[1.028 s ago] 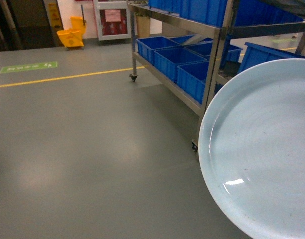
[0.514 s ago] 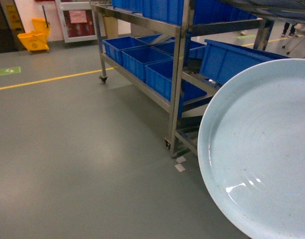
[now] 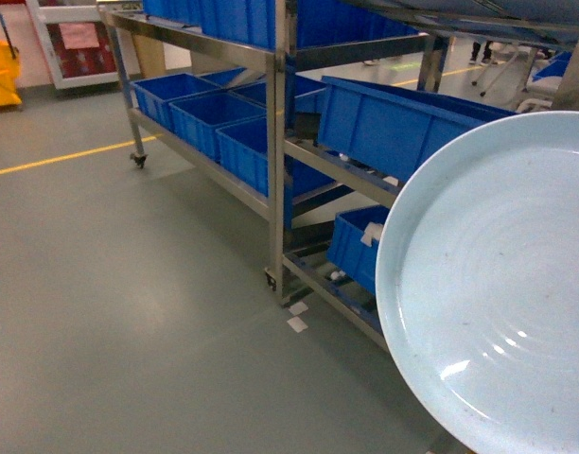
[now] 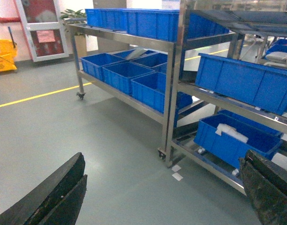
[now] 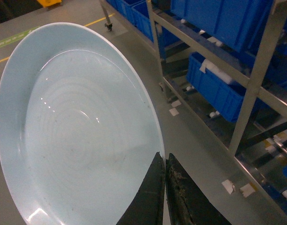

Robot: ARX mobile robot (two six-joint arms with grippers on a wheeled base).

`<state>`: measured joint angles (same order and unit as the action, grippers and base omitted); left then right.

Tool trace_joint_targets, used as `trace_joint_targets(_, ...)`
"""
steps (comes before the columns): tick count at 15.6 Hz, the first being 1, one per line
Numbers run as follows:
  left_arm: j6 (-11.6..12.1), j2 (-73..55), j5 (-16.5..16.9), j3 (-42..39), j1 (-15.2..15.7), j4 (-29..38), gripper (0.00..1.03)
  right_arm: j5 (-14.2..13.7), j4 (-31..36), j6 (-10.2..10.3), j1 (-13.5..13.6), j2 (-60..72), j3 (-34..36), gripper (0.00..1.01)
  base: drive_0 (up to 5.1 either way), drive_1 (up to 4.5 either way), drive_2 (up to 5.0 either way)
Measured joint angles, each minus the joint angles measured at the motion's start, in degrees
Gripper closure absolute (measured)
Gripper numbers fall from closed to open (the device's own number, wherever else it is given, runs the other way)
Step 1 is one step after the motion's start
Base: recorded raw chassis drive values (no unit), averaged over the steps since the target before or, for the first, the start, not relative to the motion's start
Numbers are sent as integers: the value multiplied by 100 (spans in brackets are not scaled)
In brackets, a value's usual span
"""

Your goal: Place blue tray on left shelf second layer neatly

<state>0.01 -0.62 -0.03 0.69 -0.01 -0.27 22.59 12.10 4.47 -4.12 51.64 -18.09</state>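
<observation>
meanwhile right gripper pinches blue tray rim.

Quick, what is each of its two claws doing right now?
Left gripper: open, holding nothing.
Right gripper: closed on the rim of the blue tray.

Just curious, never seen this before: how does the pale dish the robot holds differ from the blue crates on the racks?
The tray is round, shallow and pale blue; the crates are rectangular, deep and dark blue. The tray is held tilted by the right gripper; the crates rest on shelves.
</observation>
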Motion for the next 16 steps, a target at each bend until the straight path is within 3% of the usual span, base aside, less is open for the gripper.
trace_joint_targets(5, 0, 0, 0, 0, 0, -11, 5, 2, -4, 0, 0, 4, 0, 99, -149, 284, -583)
trace_joint_targets(16, 0, 0, 0, 0, 0, 0, 5, 0, 2, 0, 0, 2, 9, 99, -155, -155, -155)
